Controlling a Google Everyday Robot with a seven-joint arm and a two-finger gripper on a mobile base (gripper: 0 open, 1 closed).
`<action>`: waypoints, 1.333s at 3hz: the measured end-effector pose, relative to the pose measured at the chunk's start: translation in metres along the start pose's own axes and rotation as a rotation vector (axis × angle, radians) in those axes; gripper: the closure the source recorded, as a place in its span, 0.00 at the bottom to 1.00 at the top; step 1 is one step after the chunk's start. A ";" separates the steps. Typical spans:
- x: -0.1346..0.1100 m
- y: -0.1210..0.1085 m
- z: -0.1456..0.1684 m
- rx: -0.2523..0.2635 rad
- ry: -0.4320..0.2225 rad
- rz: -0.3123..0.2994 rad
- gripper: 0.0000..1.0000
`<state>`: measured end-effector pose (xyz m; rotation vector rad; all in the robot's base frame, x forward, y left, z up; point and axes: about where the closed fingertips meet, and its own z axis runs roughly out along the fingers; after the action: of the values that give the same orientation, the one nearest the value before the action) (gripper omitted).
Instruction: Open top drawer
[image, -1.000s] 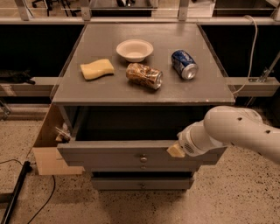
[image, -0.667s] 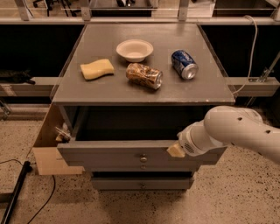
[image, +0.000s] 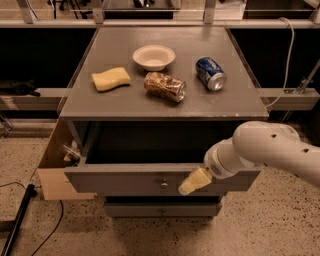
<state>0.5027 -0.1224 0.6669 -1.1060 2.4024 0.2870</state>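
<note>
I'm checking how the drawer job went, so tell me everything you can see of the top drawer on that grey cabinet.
The top drawer is pulled well out of the grey cabinet and sits level. Its inside is too dark to show any contents. It has a wide, flat grey front with one small round metal knob at centre. The gripper is at the front panel just right of the knob, though whether it touches cannot be told. The second drawer front below is closed.

Grey cabinet top (image: 100, 102) with a white bowl (image: 154, 56) near its back. Front-left of the bowl lies a yellow sponge (image: 111, 79); just in front, a brown can (image: 165, 86) on its side; to the right, a blue soda can (image: 210, 73). The gripper (image: 194, 181) is below the front edge, right of the bowl.
</note>
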 end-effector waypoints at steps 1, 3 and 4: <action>0.000 0.000 0.000 0.000 0.000 0.000 0.00; 0.000 0.000 0.000 0.000 0.000 0.000 0.39; 0.017 0.005 -0.006 0.000 -0.001 0.024 0.63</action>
<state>0.4872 -0.1322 0.6636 -1.0772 2.4164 0.2961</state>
